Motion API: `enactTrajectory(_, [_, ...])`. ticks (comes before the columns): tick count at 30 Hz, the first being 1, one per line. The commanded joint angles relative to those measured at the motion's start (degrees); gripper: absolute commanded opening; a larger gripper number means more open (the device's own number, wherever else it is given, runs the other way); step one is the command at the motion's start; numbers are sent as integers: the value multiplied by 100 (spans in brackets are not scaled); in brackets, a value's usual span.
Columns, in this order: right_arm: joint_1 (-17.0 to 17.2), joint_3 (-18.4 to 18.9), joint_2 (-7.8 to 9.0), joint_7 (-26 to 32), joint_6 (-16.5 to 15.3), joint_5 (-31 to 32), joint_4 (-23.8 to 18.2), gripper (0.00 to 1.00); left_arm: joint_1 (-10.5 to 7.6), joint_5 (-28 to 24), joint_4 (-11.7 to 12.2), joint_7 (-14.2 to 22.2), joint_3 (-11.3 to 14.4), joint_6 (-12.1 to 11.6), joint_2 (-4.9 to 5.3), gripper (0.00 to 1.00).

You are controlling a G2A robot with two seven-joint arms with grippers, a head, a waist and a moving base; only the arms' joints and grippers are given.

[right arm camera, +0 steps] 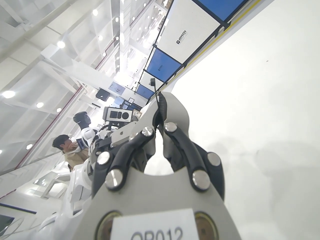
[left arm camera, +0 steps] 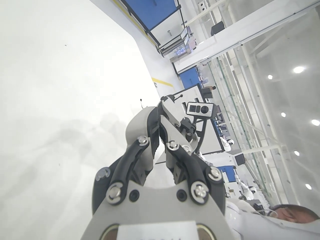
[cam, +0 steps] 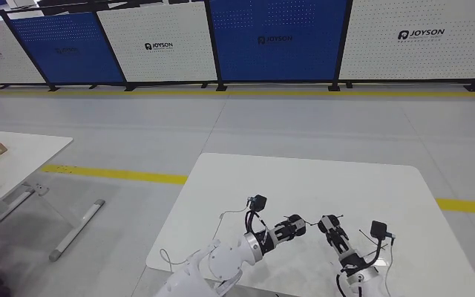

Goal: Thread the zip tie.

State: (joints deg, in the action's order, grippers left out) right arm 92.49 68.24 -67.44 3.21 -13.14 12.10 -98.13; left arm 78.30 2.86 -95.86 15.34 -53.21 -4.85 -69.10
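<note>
Zip tie [right arm camera: 156, 93]: a thin black strap clamped between the fingers of the right pincer [right arm camera: 160, 99]. A short length rises past the fingertips and ends in a small square head. Part of the strap is hidden inside the grip and some sticks out on the other side, toward the left pincer, but I cannot tell how long it is or where its other end lies. The right pincer is held well above the near part of the desk [cam: 312, 178], a little right of the middle. The left pincer [left arm camera: 157, 122] is just to its left, and the two tips are turned toward each other and nearly meet. The left pincer's fingers look pressed together. A fine black stalk [left arm camera: 141, 103] shows just past its tip, but whether that is the tie's tail, and whether it is held there, I cannot tell. Judging by this, the meeting of tail and head is yet to be made. The slot in the head is tiny and the strap is limp, so a slight tilt of either wrist would send the tail past the slot or make it buckle against the head. The head stands clear of the fingers on a bare length of strap, so a push from the tail may bend it aside. The fingers are also very close, and a small overshoot could knock them together and shift the strap in its grip.
</note>
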Motion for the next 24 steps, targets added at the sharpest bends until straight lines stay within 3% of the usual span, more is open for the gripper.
enactTrajectory(1, [0,2,-8,-21,9,19,3,0,-7,44,1,-3,3,14,1,36])
enactTrajectory(3, [5,7,-14,-50,27,56,1,0,-7,125,1,-49,10,46,1,42])
enactTrajectory(7, [30,5,-27,-122,66,176,-17,0,-16,585,-15,-258,84,174,0,44])
enactTrajectory(10, [59,-26,-41,-223,139,349,-45,0,-12,644,-37,-324,169,223,-20,44])
enactTrajectory(17, [86,-61,-72,-338,198,503,-68,0,-43,686,-32,-378,212,268,-40,23])
enactTrajectory(23, [113,-53,-90,-362,192,563,-74,0,-93,666,30,-372,282,297,-67,13])
enactTrajectory(24, [115,-51,-94,-364,188,564,-72,0,-101,660,38,-375,287,294,-71,7])
